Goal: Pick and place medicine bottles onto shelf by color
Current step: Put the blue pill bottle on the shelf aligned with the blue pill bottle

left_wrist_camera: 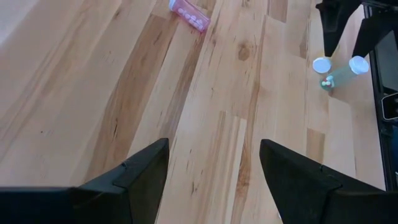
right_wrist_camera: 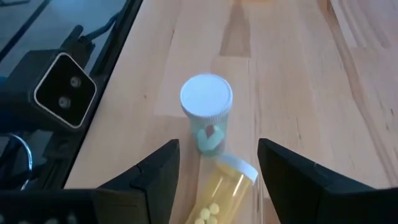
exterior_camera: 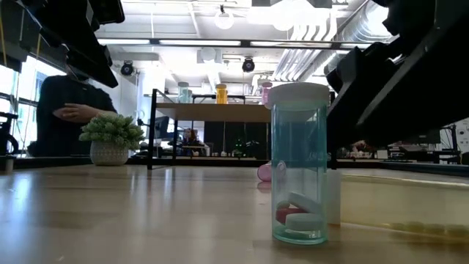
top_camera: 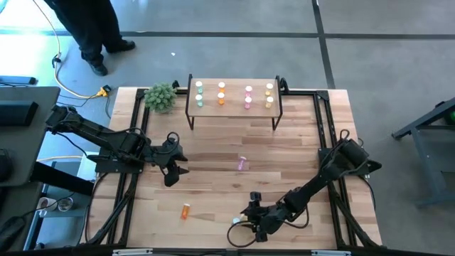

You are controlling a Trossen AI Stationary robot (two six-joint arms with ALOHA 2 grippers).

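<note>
Pale plank table [top_camera: 213, 192]; translucent green bottle [right_wrist_camera: 207, 118] upright, white round cap.

My two arms are dark, nearly black, built of jointed boxy segments with black cables trailing along them. The left gripper [left_wrist_camera: 213, 168] ends in two broad, flat, matte black fingers with angular edges; the right gripper [right_wrist_camera: 217, 171] has the same wedge-shaped black pair.

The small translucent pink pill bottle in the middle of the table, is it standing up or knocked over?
Knocked over. The small translucent pink pill bottle lies on its side on the wooden tabletop; the left wrist view shows it lengthwise, pills visible inside.
</note>
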